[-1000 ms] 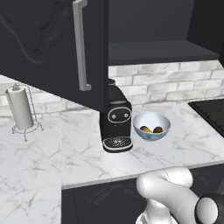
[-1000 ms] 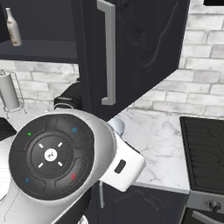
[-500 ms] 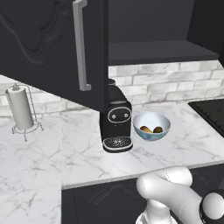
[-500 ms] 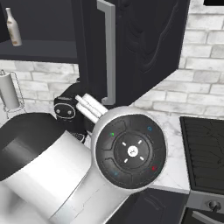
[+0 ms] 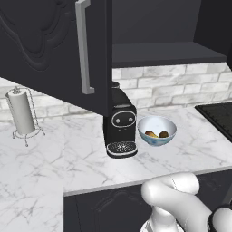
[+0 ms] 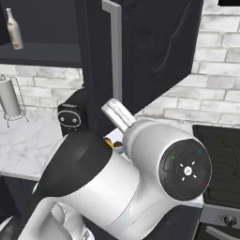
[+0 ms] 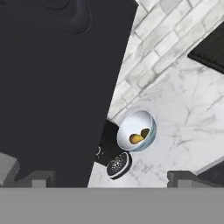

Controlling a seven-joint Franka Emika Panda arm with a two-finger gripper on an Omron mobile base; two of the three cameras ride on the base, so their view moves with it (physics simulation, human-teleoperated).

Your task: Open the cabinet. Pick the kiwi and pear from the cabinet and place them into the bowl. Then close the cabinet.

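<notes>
White arm (image 6: 140, 187) low — tool (image 7: 109, 178) open.

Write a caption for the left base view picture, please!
Kiwi and pear sit in the bowl; cabinet open.

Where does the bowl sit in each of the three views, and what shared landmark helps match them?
Left base view: bowl right of centre, on the counter.
Right base view: a sliver of the bowl left of centre, behind the robot's arm.
Hand view: bowl just below centre.
Shared landmark: the black coffee machine beside it.
</notes>
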